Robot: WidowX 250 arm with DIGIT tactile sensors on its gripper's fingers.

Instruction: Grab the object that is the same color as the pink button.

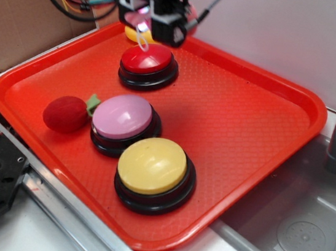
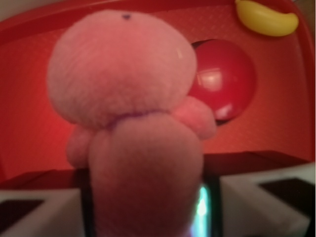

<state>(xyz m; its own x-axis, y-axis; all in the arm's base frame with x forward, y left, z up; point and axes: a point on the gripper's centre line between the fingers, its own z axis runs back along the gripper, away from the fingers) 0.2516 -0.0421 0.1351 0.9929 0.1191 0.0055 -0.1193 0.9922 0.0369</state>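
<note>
Gripper [image 1: 149,21]: raised over the far end of the tray [image 1: 250,111], closed on the pink toy [image 2: 128,123].
Pink toy: clamped between the jaws, held clear of the tray; fills the wrist view; its white loop [image 1: 142,40] hangs just above the red button [image 1: 148,62].
Pink button [image 1: 123,118]: nearer than the red button, mid-tray.
Yellow button [image 1: 152,168]: just beside the pink button, nearest.
Strawberry [image 1: 65,114]: touching the pink button's left side.
Banana [image 2: 266,19]: beyond the red button, at the tray's far rim.
</note>
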